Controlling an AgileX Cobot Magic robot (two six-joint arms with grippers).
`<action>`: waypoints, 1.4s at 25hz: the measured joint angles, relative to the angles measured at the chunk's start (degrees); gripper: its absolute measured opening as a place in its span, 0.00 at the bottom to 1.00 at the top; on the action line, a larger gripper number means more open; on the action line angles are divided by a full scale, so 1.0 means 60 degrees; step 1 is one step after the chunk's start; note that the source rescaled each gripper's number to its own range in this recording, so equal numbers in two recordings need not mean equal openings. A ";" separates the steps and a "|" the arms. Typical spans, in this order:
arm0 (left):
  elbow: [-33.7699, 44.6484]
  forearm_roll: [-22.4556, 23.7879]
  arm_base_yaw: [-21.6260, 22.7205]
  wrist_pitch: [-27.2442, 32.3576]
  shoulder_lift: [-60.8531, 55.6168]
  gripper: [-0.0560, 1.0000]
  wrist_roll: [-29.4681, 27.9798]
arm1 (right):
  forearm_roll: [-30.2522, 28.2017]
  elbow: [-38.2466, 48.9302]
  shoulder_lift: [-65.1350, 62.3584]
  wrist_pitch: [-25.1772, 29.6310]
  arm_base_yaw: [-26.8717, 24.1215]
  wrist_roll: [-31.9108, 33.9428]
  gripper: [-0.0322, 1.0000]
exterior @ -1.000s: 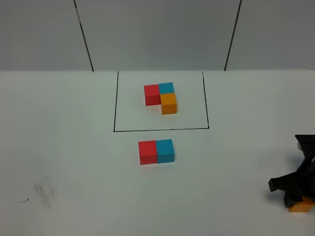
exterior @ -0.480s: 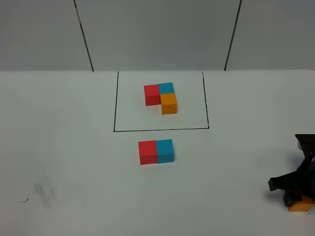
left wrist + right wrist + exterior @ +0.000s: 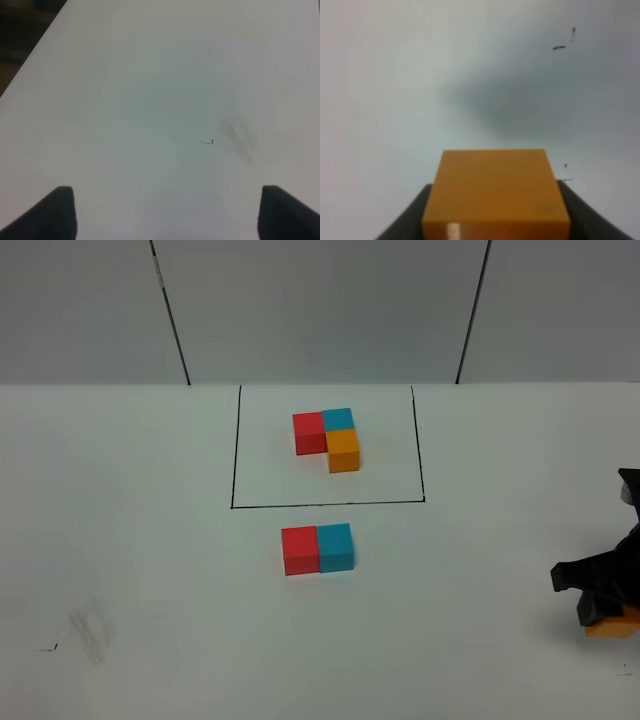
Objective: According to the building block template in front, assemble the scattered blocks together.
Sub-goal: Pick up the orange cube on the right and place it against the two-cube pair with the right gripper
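Right claw (image 3: pixel 603 615) shifted; wrist shows orange block (image 3: pixel 495 195) clamped.

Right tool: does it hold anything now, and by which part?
The right tool holds the orange cube by two opposite side faces. The left tool is open and holds nothing.

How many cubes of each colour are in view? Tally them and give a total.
Red: 2, framed red cube, loose red cube
Teal-blue: 2, framed teal-blue cube, loose teal-blue cube
Orange: 2, framed orange cube, loose orange cube
Total: 6
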 joint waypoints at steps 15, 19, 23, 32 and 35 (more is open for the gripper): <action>0.0000 0.0000 0.0000 0.0000 0.0000 0.75 0.0000 | 0.0951 0.0000 -0.0800 0.0025 0.2900 0.1015 0.35; 0.0000 0.0000 0.0000 0.0000 0.0000 0.75 0.0000 | 0.0854 0.0000 -0.0800 -0.0582 0.3712 0.1667 0.35; 0.0000 0.0000 0.0000 0.0000 0.0000 0.75 0.0000 | 0.0634 -0.0321 -0.0677 -0.0762 0.4285 0.2287 0.35; 0.0000 0.0000 0.0000 0.0000 0.0000 0.75 0.0000 | 0.0268 -0.2222 0.0647 -0.0459 0.5628 0.2436 0.35; 0.0000 0.0000 0.0000 0.0000 0.0000 0.75 0.0000 | 0.0182 -0.2616 0.0877 -0.0454 0.6122 0.2436 0.35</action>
